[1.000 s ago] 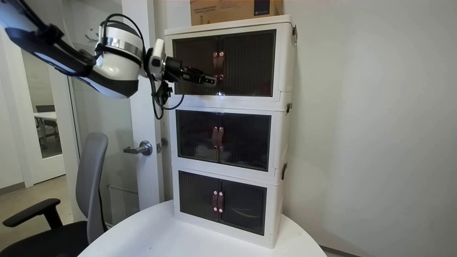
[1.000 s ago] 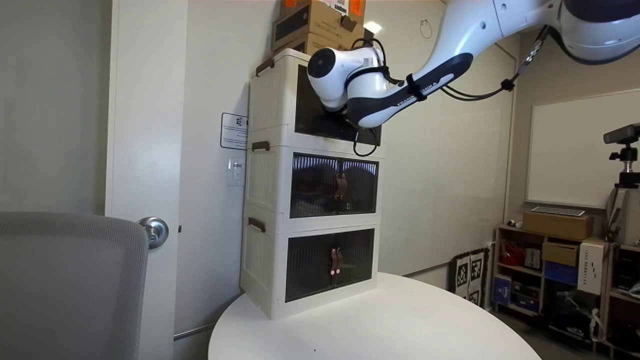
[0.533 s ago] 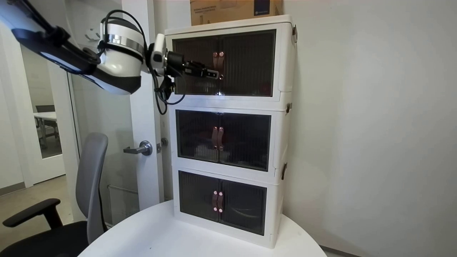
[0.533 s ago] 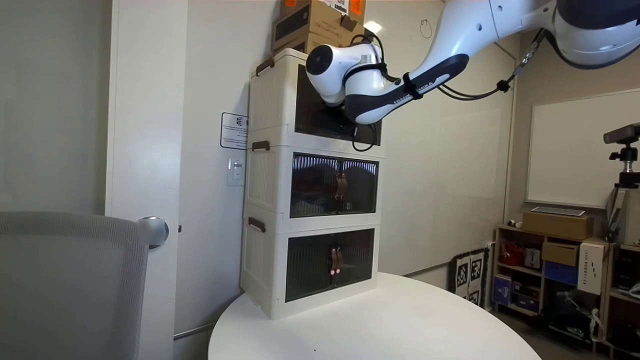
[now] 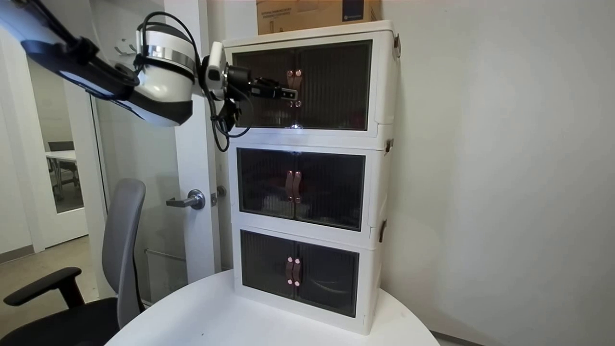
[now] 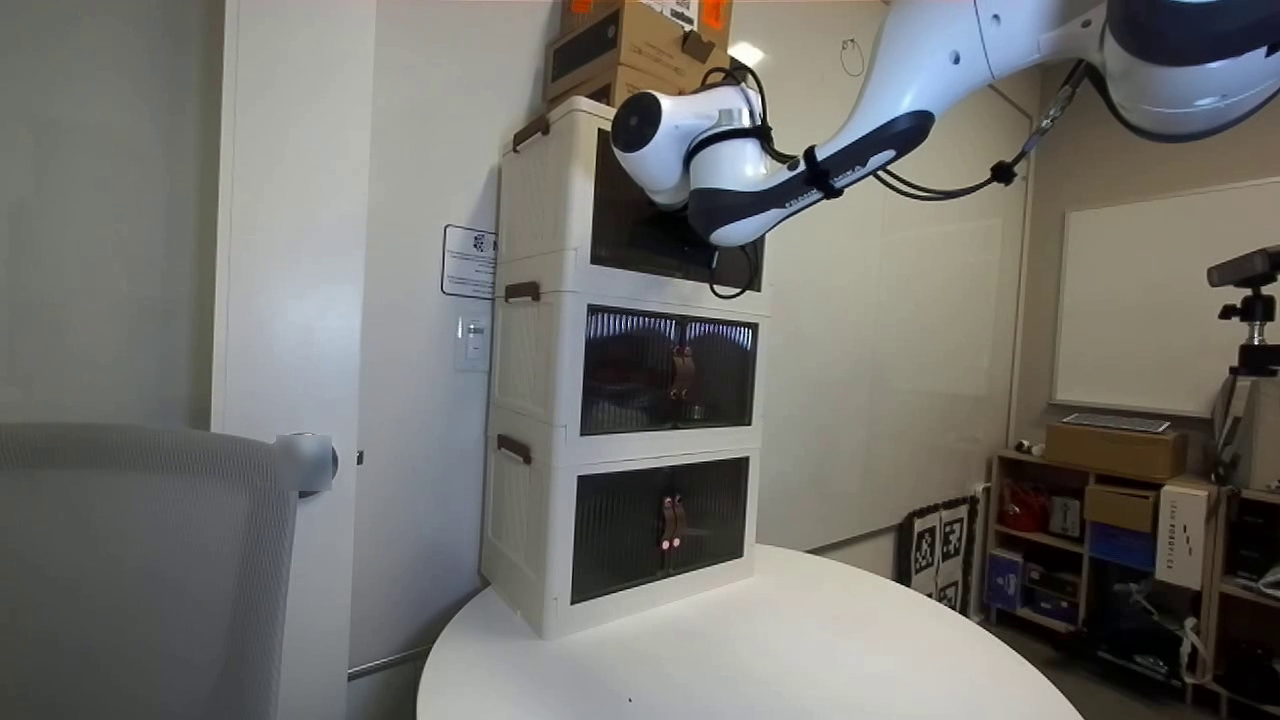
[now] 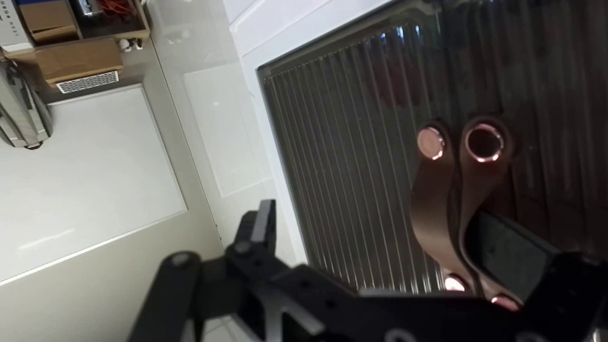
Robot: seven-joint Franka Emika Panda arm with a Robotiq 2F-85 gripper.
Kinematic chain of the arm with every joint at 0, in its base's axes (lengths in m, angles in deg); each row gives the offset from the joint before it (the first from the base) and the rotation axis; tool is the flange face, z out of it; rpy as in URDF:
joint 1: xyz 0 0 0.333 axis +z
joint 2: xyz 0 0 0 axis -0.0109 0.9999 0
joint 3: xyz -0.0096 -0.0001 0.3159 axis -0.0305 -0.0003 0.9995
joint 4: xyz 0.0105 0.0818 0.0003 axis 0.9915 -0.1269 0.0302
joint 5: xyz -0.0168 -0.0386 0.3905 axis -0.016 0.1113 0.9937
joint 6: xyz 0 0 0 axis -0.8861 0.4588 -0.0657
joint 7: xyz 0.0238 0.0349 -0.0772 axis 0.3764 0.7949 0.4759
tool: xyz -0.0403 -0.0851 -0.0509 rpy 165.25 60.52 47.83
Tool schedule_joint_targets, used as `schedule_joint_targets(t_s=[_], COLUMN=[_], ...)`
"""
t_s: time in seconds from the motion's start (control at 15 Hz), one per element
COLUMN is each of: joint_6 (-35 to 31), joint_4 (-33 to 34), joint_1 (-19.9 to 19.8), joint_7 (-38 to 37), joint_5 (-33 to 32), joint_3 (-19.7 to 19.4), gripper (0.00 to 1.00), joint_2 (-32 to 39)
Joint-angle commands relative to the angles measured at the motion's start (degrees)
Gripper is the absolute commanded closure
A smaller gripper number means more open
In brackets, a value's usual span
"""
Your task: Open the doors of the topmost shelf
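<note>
white framing bound the three-tier stacked cabinet (image 5: 307, 139), whose topmost shelf (image 5: 379, 81) sat at its twelve o'clock. across that shelf's front stood the smoky, ribbed double doors (image 5: 334, 86), both closed. they looked light and stiff, probably plastic, and too glossy to drag by the bare surface; a hard tug might well have rocked the cabinet. in the wrist view the gripper (image 7: 373, 216) had its jaws wide apart, with nothing clamped between them. toward three o'clock there hung the brown, leather-look strap handles (image 7: 433, 204), side by side at the doors' meeting edge and bowed outward. they seemed soft, likely to flex before a door stirred, so the best hold was the middle of one bow, hooked from behind and pulled straight out. one finger (image 7: 510, 251) sat at four o'clock from the handles, its tip right by the nearer one; whether behind or only beside it, i could not tell. the other finger (image 7: 262, 223) stood well apart, at nine o'clock. copper-coloured rivets (image 7: 431, 142) capped the handles' ends, apparently hard and slick, poor things to pinch.
</note>
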Motion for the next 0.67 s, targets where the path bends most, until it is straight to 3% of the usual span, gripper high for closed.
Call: schedule_joint_targets(t_s=[0.0, 0.6], joint_6=[4.15, 7.69], joint_4=[0.63, -5.17], joint_1=[0.5, 1.28], joint_7=[2.49, 5.94], joint_5=[-0.97, -1.57], joint_3=[-1.2, -0.66], gripper=[0.0, 0.0], joint_2=[1.03, -1.55])
